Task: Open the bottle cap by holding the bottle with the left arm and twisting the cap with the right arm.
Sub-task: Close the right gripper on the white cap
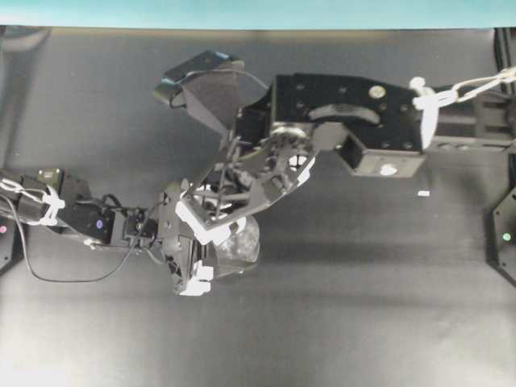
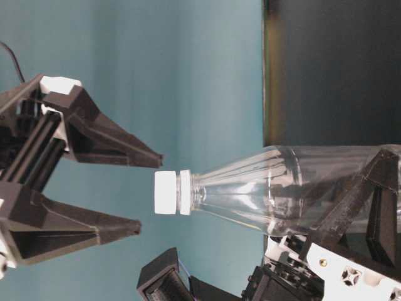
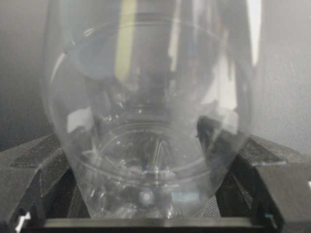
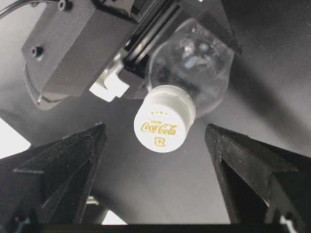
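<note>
While our left pincer (image 3: pixel 155 213) pinches the bottle (image 2: pixel 294 188), our right pincer (image 4: pixel 155 145) stands spread around the bottle cap (image 4: pixel 163 124), not touching it.

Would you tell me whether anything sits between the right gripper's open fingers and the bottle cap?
Nothing: in the right wrist view the bottle cap sits between the right gripper's fingers, with bare gaps on both sides.
</note>
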